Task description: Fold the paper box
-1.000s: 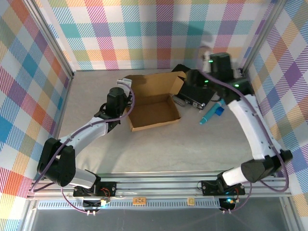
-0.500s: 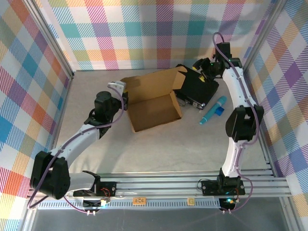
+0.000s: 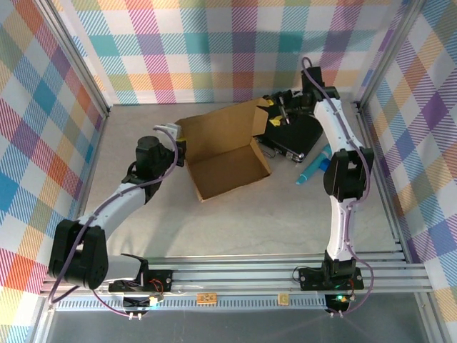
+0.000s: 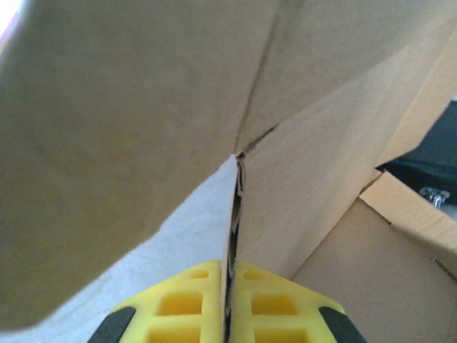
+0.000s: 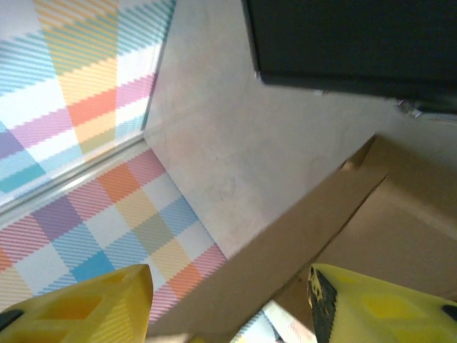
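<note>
**A:** Where is the paper box (image 3: 232, 168) in relation to each claw?

**B:** The left claw (image 4: 230, 270) is clamped shut on the box's cardboard. It pinches the left end, where the side wall meets the raised lid flap (image 3: 218, 128). The rest of the box stretches away to that claw's right, resting on the table (image 3: 235, 229).

**A:** And the right claw (image 5: 228, 284)?

**B:** Its jaws are apart and grip nothing. It hangs at the flap's right end, above the black case (image 3: 296, 136). The flap's free edge lies just ahead of it, slanting across the gap between its fingers.

**A:** Which way does the long axis run?

**B:** It runs from one claw towards the other, with the right end a little farther from the arm bases. The tray's mouth faces up, and the flap stands along the far long side.

**A:** So which arm makes the next move?

**B:** The right, I'd judge. The left is anchoring its end, and the right is nearest the flap's free end. The move turns on that edge sitting between the right claw's fingers before the flap comes down over the tray
</note>
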